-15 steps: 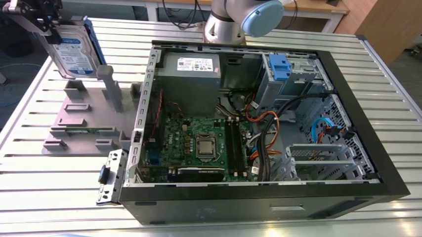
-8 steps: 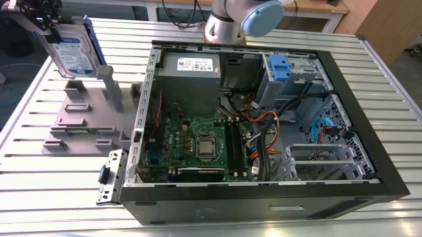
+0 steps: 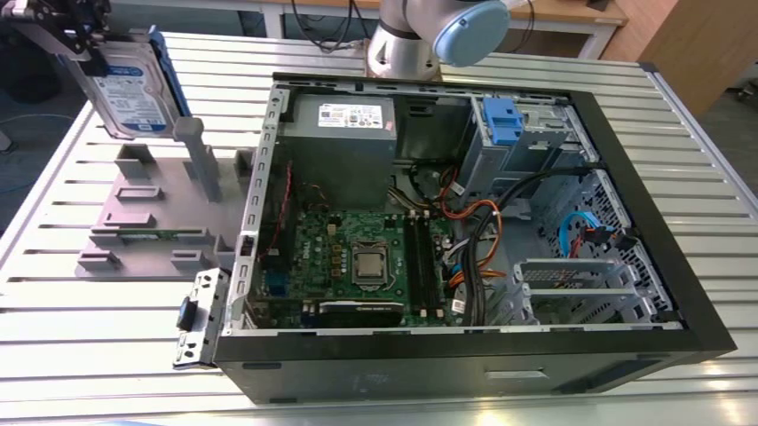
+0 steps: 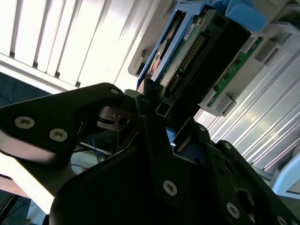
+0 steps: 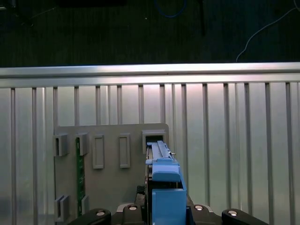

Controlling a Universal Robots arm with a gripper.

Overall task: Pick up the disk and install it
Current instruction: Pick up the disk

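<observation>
Tool (image 3: 85, 44) of mine is clenched on the disk (image 3: 130, 93), holding it upright and slightly tilted above the grey stand (image 3: 154, 204), close by one upright post. The exterior view gives its white-and-blue label face and blue bracket. The second wrist view gives the connector end and green board past my fingers (image 4: 149, 117), and the first wrist view has it edge-on. Below the tool, a green module (image 3: 148, 235) sits in the stand. Beyond it, an open computer case (image 3: 663, 222) stands on the slatted desk (image 3: 71, 355).

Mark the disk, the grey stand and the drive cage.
the disk (image 3: 128, 93), exterior view, its printed label.
the grey stand (image 3: 160, 206), exterior view, its flat base.
the drive cage (image 3: 502, 120), exterior view, its blue tab.
</observation>
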